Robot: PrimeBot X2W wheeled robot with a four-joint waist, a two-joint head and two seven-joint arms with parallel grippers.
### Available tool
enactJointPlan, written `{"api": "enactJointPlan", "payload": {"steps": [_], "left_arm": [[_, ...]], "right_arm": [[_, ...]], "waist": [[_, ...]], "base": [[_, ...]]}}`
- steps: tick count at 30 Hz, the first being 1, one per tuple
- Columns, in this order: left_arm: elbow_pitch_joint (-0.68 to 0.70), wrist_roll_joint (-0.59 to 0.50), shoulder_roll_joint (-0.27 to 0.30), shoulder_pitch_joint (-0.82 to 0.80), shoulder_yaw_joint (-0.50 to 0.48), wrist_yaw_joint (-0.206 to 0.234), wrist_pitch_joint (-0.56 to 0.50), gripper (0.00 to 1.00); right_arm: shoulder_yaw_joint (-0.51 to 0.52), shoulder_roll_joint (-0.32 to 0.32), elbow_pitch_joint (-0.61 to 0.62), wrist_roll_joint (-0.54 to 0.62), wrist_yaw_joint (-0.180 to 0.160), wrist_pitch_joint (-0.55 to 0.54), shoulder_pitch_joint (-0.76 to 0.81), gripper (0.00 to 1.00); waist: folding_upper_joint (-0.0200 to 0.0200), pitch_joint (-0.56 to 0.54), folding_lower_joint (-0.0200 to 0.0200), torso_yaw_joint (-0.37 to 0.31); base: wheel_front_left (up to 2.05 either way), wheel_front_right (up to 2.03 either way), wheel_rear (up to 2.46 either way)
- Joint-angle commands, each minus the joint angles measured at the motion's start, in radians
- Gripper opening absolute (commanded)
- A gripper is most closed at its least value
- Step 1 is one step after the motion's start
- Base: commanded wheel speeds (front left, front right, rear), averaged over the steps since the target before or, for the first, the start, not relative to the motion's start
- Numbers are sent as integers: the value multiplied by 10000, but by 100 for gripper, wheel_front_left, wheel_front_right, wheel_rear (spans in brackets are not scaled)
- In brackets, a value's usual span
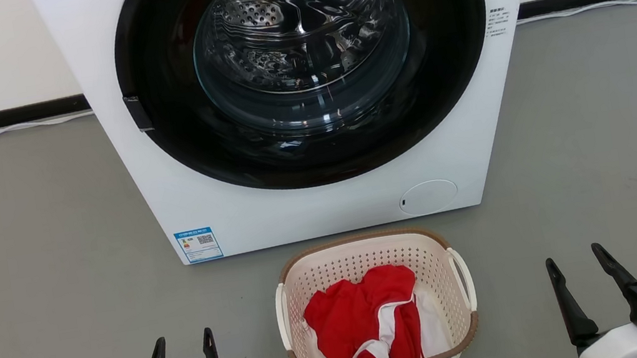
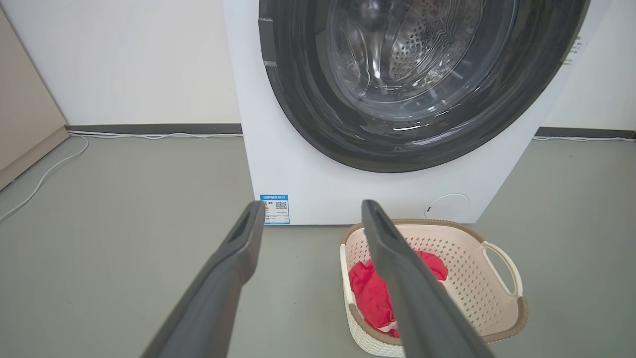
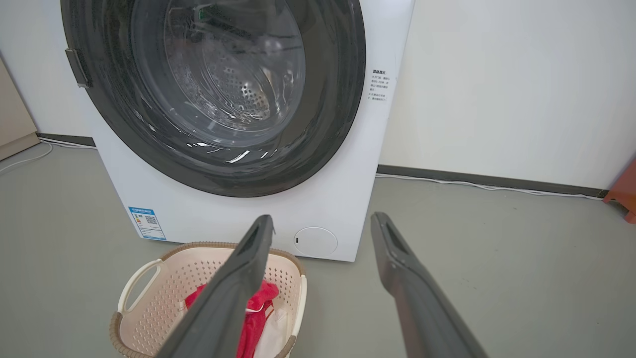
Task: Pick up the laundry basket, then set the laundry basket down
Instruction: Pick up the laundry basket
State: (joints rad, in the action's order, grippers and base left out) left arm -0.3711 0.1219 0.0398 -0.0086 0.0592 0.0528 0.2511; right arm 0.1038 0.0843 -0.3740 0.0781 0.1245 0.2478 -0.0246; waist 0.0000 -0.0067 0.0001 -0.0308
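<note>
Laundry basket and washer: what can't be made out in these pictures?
- Clothes in the laundry basket: crumpled in all views, so the garment type is unclear.
- Basket's near end, left wrist view: cut off by the bottom edge, partly behind a finger of the left hand.
- Washing machine top, head view: cut off by the top edge.
- Blue sticker text: too small in every view.

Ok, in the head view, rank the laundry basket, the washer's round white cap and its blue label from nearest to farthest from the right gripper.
1. laundry basket, just left of the right gripper.
2. round white cap, low on the washer front, behind the basket.
3. blue label, at the washer's lower left corner.
</note>
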Motion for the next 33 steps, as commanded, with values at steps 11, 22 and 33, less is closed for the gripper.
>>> {"api": "enactJointPlan", "payload": {"steps": [11,22,33], "left_arm": [[-7,153,104,-831,108,112,107,100],[-969,428,104,-2796,1017,186,107,100],[-3011,829,104,-5515,1964,479,107,100]], "right_arm": [[-275,88,31,-199,62,139,-664,100],[-8,51,-532,-481,62,139,-2098,100],[-270,411,-3068,-541,62,86,-4664,100]], "waist": [[0,813,0,148],[0,2928,0,241],[0,5417,0,269]], "base": [[0,0,0],[0,0,0],[0,0,0]]}}
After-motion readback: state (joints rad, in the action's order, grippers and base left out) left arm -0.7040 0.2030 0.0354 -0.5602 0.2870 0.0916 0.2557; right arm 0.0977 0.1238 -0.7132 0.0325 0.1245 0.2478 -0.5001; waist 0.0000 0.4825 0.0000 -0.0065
